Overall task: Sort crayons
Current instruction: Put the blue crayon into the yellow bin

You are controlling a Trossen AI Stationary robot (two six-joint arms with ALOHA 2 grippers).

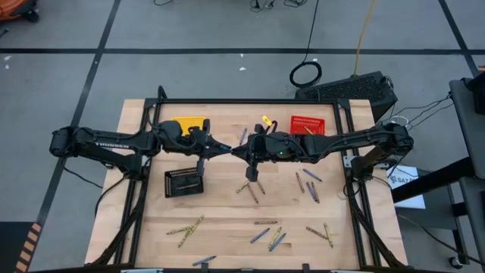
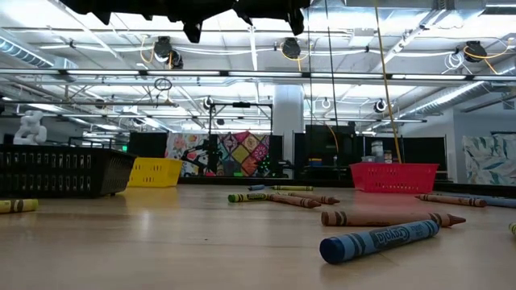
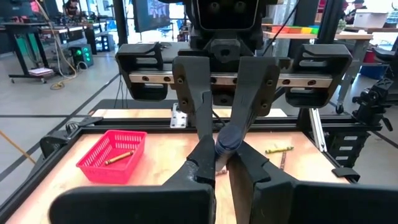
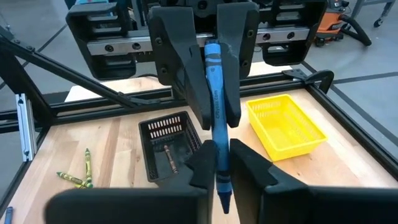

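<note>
Mid-air handover above the worktop's middle: blue crayon (image 4: 214, 118) pinched at once by left end effector (image 4: 208, 71) and right end effector (image 4: 216, 163), long axis running between them, black basket (image 4: 166, 146) nearer the left arm.

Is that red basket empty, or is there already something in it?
Not empty. The left wrist view shows the red basket holding one crayon lying on its floor. No other crayon shows inside it.
</note>
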